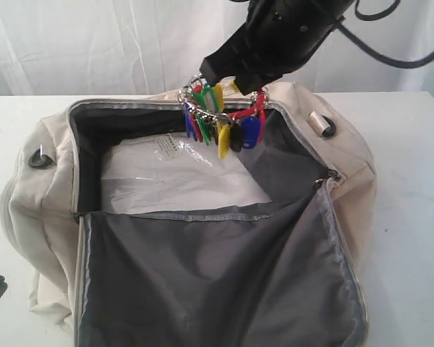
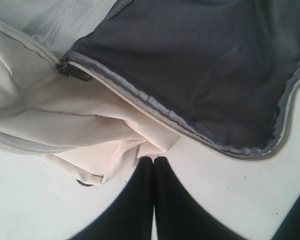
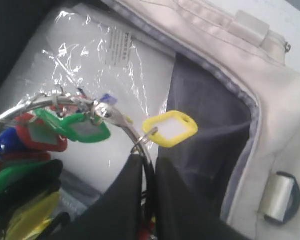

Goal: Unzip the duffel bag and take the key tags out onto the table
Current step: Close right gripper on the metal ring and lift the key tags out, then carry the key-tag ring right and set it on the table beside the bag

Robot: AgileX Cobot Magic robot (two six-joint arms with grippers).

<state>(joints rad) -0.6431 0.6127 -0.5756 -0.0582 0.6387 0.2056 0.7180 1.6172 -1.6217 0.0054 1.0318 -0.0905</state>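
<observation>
The cream duffel bag lies unzipped on the white table, its grey-lined flap folded toward the front. My right gripper hangs over the bag's back rim, shut on the metal ring of the key tags. The red, green, yellow, blue and black tags dangle above the opening. In the right wrist view the ring runs between the fingers of the right gripper, with a yellow tag beside them. My left gripper is shut and empty, over the table next to the bag's cream corner.
A white packet in clear plastic lies inside the bag. A dark zip pull sits at the end of the opened zip. Black cables hang at the back right, and a white curtain closes the background.
</observation>
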